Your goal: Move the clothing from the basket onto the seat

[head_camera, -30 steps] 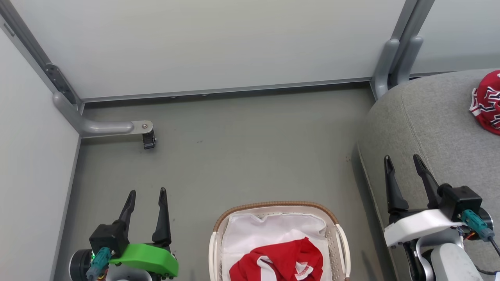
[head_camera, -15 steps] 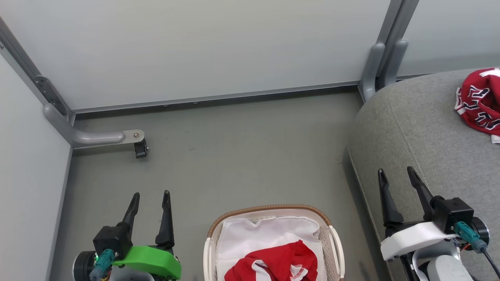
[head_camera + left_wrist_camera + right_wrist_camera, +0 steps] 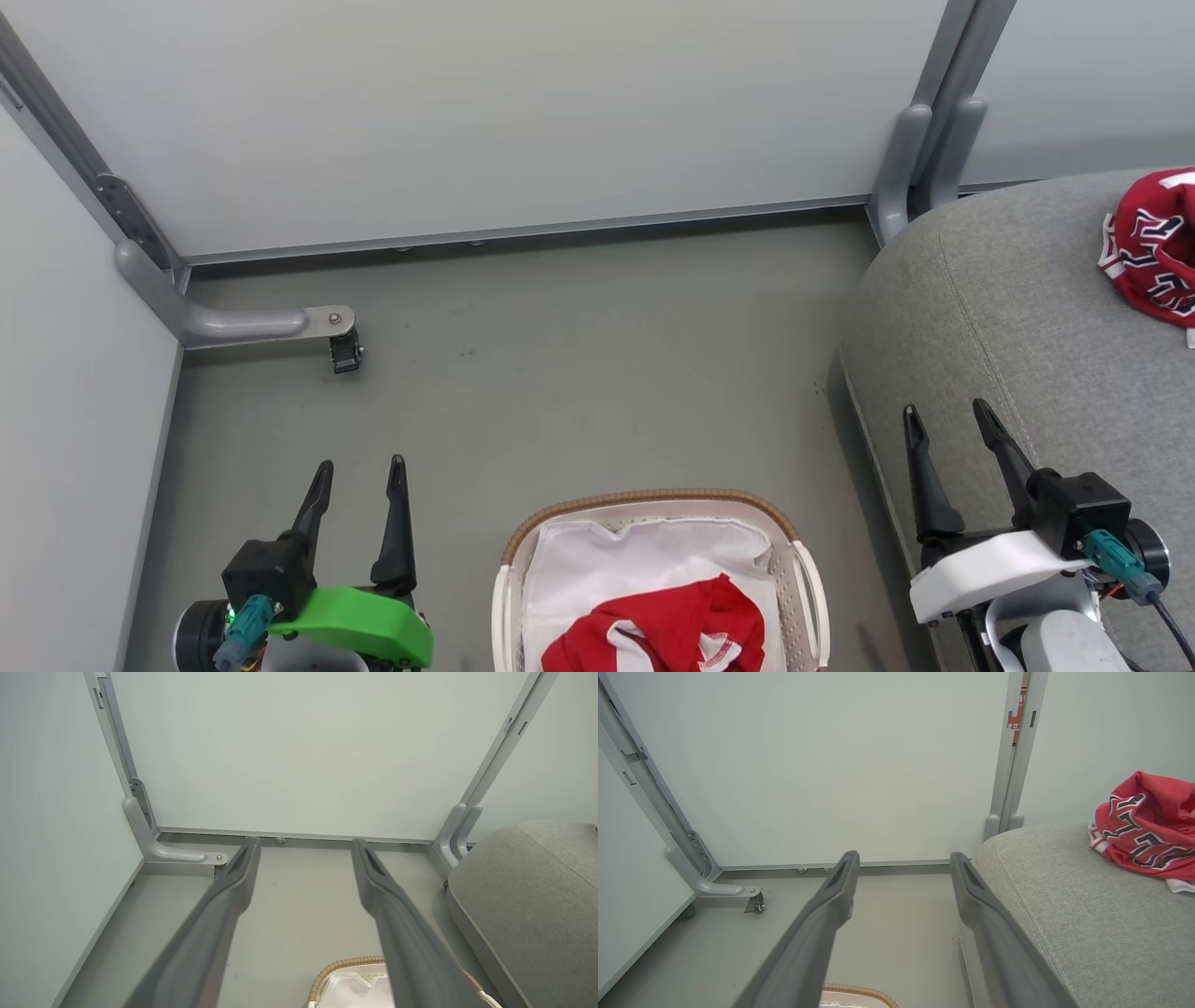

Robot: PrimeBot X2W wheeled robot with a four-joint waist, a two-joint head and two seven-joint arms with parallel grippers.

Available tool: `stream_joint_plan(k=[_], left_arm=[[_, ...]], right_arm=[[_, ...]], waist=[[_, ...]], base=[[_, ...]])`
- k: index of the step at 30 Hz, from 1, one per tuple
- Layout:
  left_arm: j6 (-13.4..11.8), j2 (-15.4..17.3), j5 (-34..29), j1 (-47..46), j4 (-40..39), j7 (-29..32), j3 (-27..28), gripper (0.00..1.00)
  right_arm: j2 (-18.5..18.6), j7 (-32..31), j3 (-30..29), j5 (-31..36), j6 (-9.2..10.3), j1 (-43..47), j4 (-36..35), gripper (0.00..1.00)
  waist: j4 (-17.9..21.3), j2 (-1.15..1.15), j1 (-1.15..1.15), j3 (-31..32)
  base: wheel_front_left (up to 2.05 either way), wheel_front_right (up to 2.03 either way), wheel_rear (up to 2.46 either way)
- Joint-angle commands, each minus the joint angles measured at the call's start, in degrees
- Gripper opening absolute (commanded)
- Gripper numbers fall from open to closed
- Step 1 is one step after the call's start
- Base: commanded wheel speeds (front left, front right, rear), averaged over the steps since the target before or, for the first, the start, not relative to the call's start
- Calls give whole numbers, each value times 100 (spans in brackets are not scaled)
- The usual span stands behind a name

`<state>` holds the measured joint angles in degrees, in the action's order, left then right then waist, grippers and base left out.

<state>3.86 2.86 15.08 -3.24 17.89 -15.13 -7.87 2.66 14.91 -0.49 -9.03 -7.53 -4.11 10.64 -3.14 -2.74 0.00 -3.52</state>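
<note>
1. Red fabric with white stripes, the red piece (image 3: 663, 635), lies bunched in the basket (image 3: 653, 497) at the bottom middle of the head view, on top of the white liner (image 3: 597, 560). The basket stands on the grey floor (image 3: 579, 373), between the two tools. The grey woven seat (image 3: 1018, 317) takes up the right side. The jersey (image 3: 1153, 252), red with dark lettering, lies crumpled on its top and is cut by the right edge. The left tool (image 3: 360, 462), with a green housing, hangs over the floor at lower left, its fingers spread wide with nothing between them. The right tool (image 3: 943, 407), with a white housing, sits at lower right over the seat's near edge, equally wide and empty. A metal foot (image 3: 252, 324) with a small caster (image 3: 345, 355) stands by the pale wall panels (image 3: 513, 112).
2. Left wrist view: the two dark fingers (image 3: 224, 914) stand far apart with floor between them. The basket's woven rim and a bit of liner show at the bottom, beside the right finger. The seat's rounded corner is at right.
3. Right wrist view: the fingers (image 3: 831, 914) are wide apart and grip nothing. The right finger crosses the seat's left edge. The jersey lies on the seat at far right, well apart from the tool. A sliver of basket rim shows at the bottom edge.
</note>
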Motion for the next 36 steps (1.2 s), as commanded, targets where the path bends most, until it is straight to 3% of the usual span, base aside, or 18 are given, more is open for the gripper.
stream_joint_plan(k=[1,15,22,26,36], left_arm=[[15,6,-1,-66,-12,-3,1,100],[-25,6,33,-64,-65,-2,15,100],[84,6,-256,-414,-35,-2,-181,100],[198,5,-446,-917,281,0,-631,100],[362,19,-645,-2710,2298,158,-2284,100]], right_arm=[[17,17,-8,-9,8,-1,14,100],[17,17,32,27,8,-32,-31,100],[18,17,-99,79,8,-246,-191,100],[17,17,-253,179,8,-528,-410,100],[17,17,-379,329,8,-1527,-1187,100]], waist=[[-15,0,0,-5],[-46,0,0,-42],[40,0,0,-460],[165,0,0,-973],[784,0,0,-2637]], base=[[0,0,0],[0,0,0],[0,0,0],[0,0,0],[0,0,0]])
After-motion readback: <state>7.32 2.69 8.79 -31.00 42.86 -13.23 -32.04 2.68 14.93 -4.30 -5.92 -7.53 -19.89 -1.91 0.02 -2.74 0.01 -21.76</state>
